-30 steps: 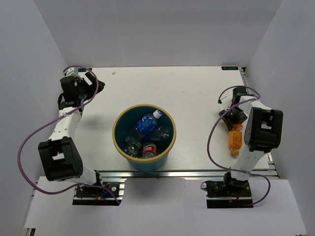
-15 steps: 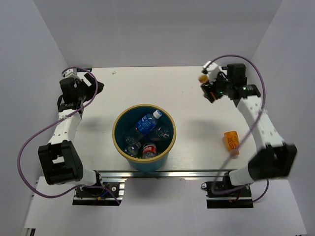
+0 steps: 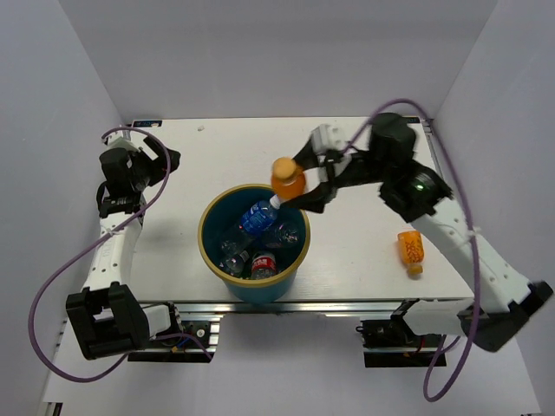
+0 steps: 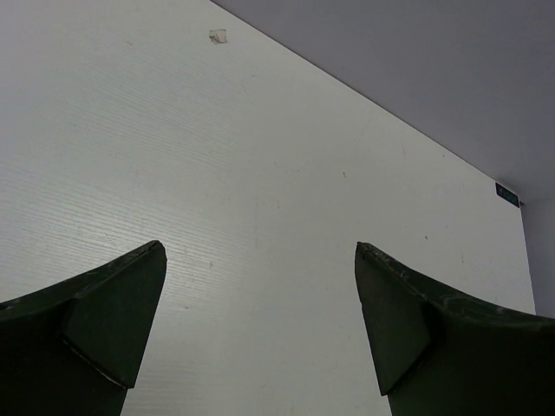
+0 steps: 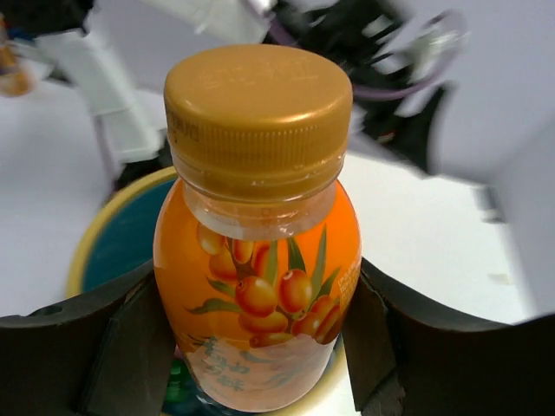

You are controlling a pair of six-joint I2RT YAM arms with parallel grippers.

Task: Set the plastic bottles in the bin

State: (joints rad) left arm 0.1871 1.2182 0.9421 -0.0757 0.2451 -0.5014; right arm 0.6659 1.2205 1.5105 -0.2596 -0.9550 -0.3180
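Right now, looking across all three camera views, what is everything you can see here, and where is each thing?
bin: one, teal-blue with a tan rim, middle of the table.
bottles in the bin: at least four show, clear, one blue-labelled, one red-labelled; exact count cannot be told.
held orange bottle: one, orange with a gold cap, above the bin's far rim.
lying orange bottle: one, orange, on its side on the table right of the bin.
table: one, white.
left gripper: dark fingers, open and empty, over the table's far left.
right gripper: dark fingers, shut on the held orange bottle.
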